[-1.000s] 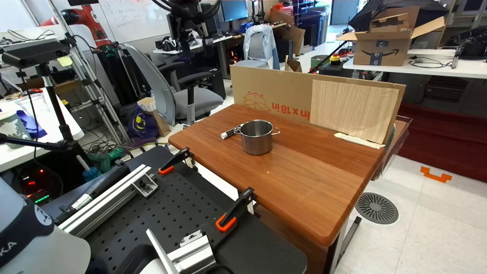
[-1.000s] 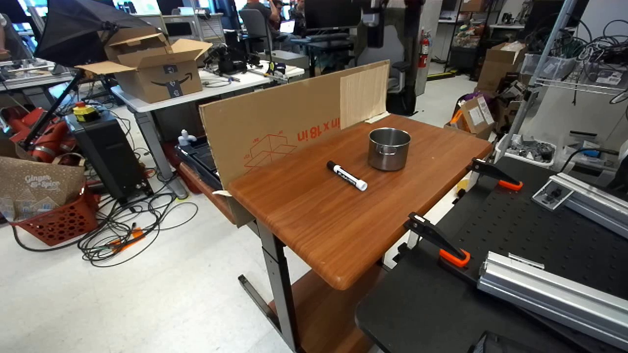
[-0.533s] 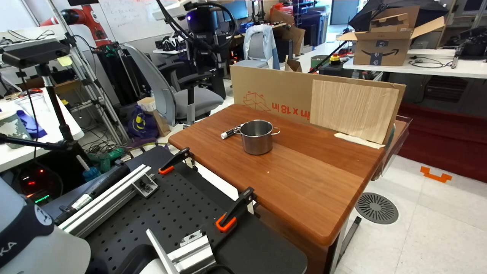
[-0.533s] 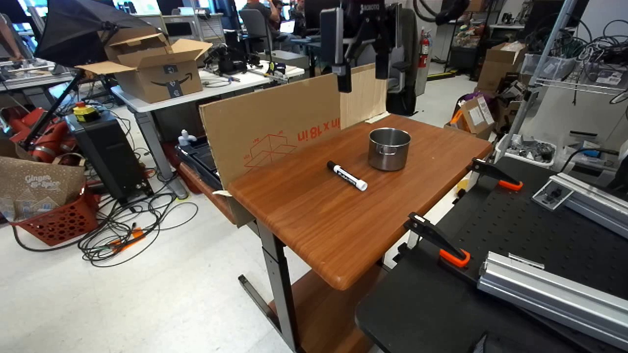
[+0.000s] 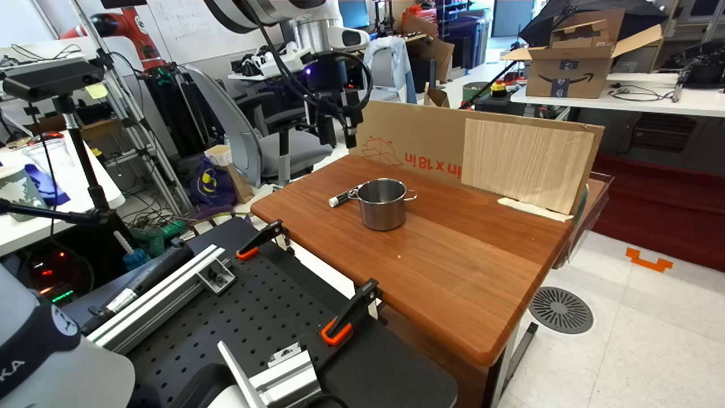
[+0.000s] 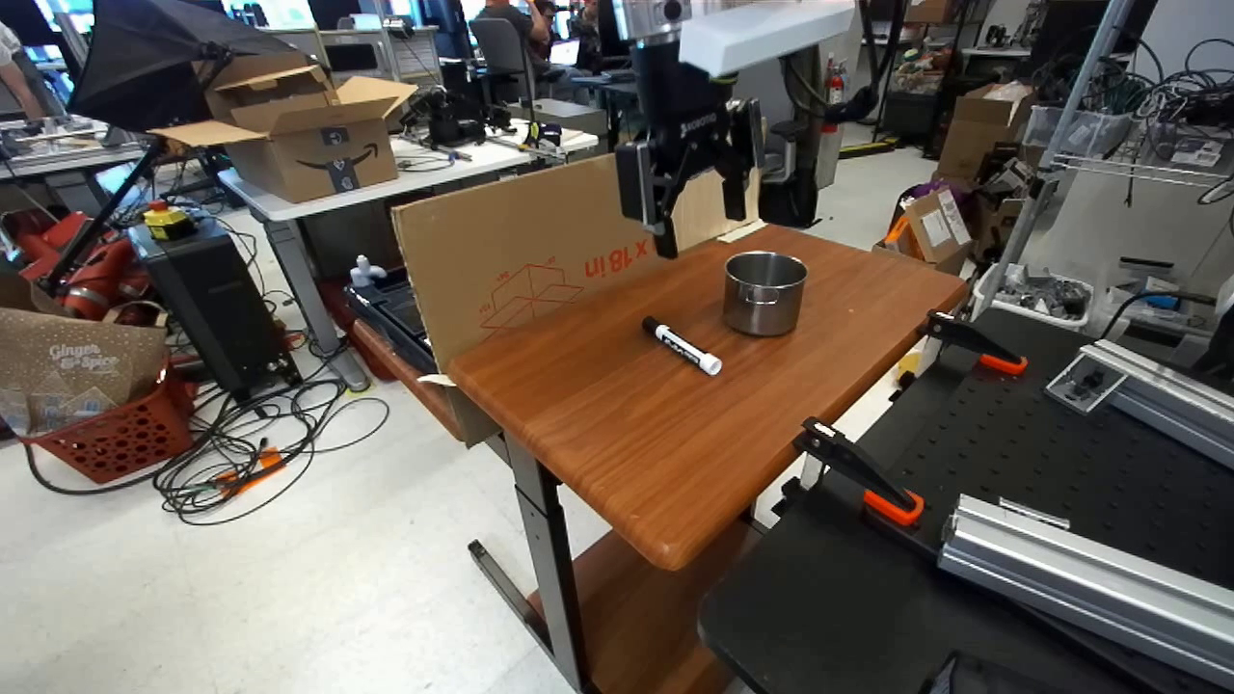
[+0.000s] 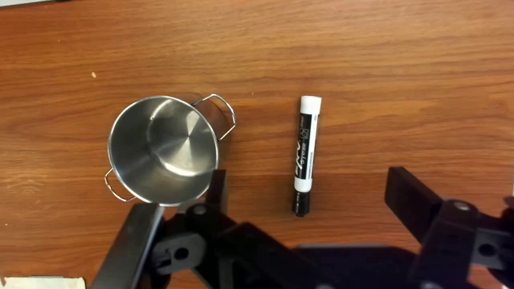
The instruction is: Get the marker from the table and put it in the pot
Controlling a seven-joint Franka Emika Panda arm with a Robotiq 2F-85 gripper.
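Reddish-brown table (image 6: 617,434), cardboard panel (image 6: 521,241) along its far edge — marker (image 6: 683,345) and pot (image 6: 762,313) both on top.
I have the gripper (image 6: 701,231) hanging above, jaws spread wide and holding nothing; in my wrist view the marker lies right of the pot — the two apart.

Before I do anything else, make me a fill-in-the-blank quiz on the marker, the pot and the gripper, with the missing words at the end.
In the wrist view, the pot appears to the ____ of the marker.
In that view, the marker's upper end is coloured ____.
The gripper is not shut but ____.
The number of markers lying on the table is ____.

Missing words: left; white; open; one.
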